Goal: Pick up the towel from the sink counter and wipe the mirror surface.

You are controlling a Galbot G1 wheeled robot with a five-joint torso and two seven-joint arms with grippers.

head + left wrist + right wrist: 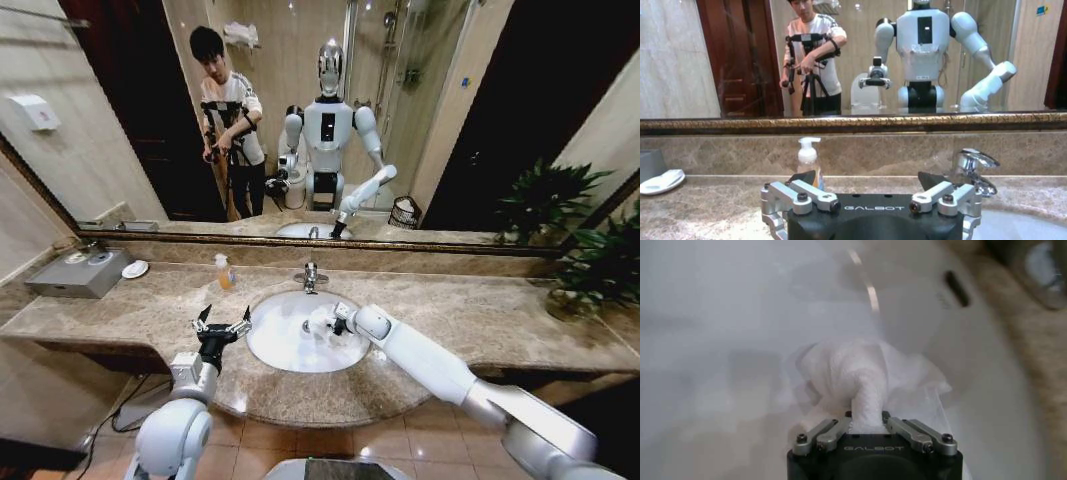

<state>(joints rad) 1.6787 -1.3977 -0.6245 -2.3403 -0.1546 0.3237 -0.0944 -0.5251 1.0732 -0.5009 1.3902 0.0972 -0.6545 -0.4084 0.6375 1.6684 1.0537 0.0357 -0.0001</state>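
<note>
A crumpled white towel (863,372) lies in the white oval basin (275,345) of the marble sink counter (470,315). My right gripper (335,320) reaches down into the basin and is shut on the towel (320,322); in the right wrist view its fingers (907,429) pinch a fold of the cloth. My left gripper (222,325) hovers open over the counter just left of the basin, with nothing between its fingertips (803,177). The large framed mirror (420,120) stands behind the counter and reflects me.
A chrome faucet (310,276) stands behind the basin, a soap pump bottle (224,271) to its left. A grey tissue box (80,270) and a white dish (135,268) sit far left, a potted plant (590,270) far right. A person with a tripod shows in the mirror.
</note>
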